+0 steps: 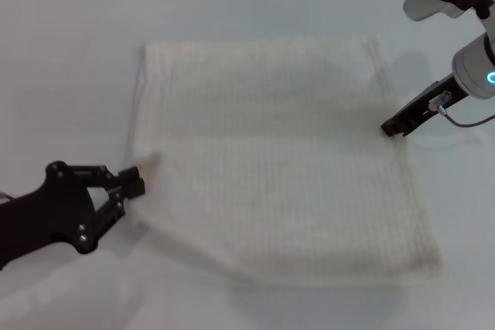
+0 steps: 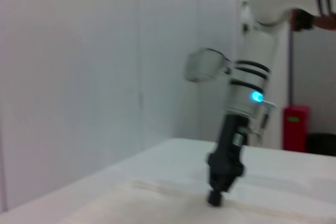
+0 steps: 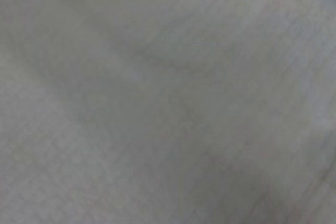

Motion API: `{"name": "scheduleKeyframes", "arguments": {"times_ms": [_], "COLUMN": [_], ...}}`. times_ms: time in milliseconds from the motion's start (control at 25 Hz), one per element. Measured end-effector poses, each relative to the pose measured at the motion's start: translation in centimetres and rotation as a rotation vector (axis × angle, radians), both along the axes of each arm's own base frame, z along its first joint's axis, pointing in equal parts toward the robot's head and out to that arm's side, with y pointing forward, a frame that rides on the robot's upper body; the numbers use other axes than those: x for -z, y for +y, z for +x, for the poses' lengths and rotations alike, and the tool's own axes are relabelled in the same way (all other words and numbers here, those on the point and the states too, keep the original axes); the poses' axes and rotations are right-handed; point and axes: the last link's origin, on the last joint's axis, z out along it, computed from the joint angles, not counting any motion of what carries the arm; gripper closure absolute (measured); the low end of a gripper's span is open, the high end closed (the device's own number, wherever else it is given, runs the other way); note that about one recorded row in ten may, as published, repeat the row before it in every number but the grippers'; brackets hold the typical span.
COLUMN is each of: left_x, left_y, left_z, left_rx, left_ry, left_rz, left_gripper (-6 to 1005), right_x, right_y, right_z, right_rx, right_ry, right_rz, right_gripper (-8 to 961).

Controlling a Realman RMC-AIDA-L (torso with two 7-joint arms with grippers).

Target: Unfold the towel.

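The left gripper (image 1: 138,181) pinches the towel (image 1: 286,168) at its left edge. The right gripper (image 1: 389,127) touches the right edge; grip unclear. A weak pinch could let the cloth slip free and stay folded.

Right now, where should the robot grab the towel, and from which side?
Probably the towel's left edge near the front, coming in from the robot's left. That side looks lifted and rumpled beside the left tool, so there is cloth to pinch; the rest lies flat on the table. The right tool sits at the right edge.
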Motion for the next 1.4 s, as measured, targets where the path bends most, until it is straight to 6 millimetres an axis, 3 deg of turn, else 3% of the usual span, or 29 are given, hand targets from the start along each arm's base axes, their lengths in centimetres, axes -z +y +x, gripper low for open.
{"name": "scheduleKeyframes", "arguments": {"times_ms": [80,240,760,880,1040,1080,1120,1160,1280,1320,1400], "left_x": [-0.5,-1.3,-2.1,-3.2,-3.6,-4.3,-4.7,-4.7,-4.8,-4.7,-4.6], "left_y": [-0.1,-0.3,0.0,0.8,1.0,1.3,1.3,1.3,1.3,1.3,1.4], "left_z": [-0.3,-0.7,-0.9,-1.3,-1.6,-2.3,-2.9,-2.9,-3.8,-4.0,-4.3], "left_rx": [-0.025,-0.047,-0.058,-0.118,-0.157,-0.237,-0.304,-0.304,-0.406,-0.433,-0.466], "left_ry": [-0.022,-0.038,-0.049,-0.093,-0.123,-0.188,-0.231,-0.231,-0.279,-0.286,-0.296], "left_rz": [0.047,0.098,0.145,0.291,0.370,0.516,0.625,0.625,0.742,0.766,0.792], "left_gripper": [921,717,525,420,258,231,234,237,243,243,243], "right_x": [0.0,0.0,-0.1,-0.7,-1.9,-2.2,-3.0,-3.0,-4.2,-4.7,-4.8], "right_y": [0.0,0.0,0.2,0.5,1.0,1.0,0.9,0.9,0.3,-0.5,-1.0], "right_z": [0.0,0.0,-0.2,-0.5,-1.1,-1.3,-1.2,-1.2,-0.4,0.8,1.4], "right_rx": [0.001,0.002,0.005,0.001,-0.035,-0.058,-0.109,-0.109,-0.210,-0.297,-0.345], "right_ry": [0.000,0.000,0.014,0.057,0.208,0.276,0.423,0.423,0.664,0.791,0.834], "right_rz": [0.000,0.000,0.018,0.065,0.182,0.229,0.336,0.336,0.541,0.706,0.793], "right_gripper": [955,955,955,955,955,955,955,955,955,955,954]}}
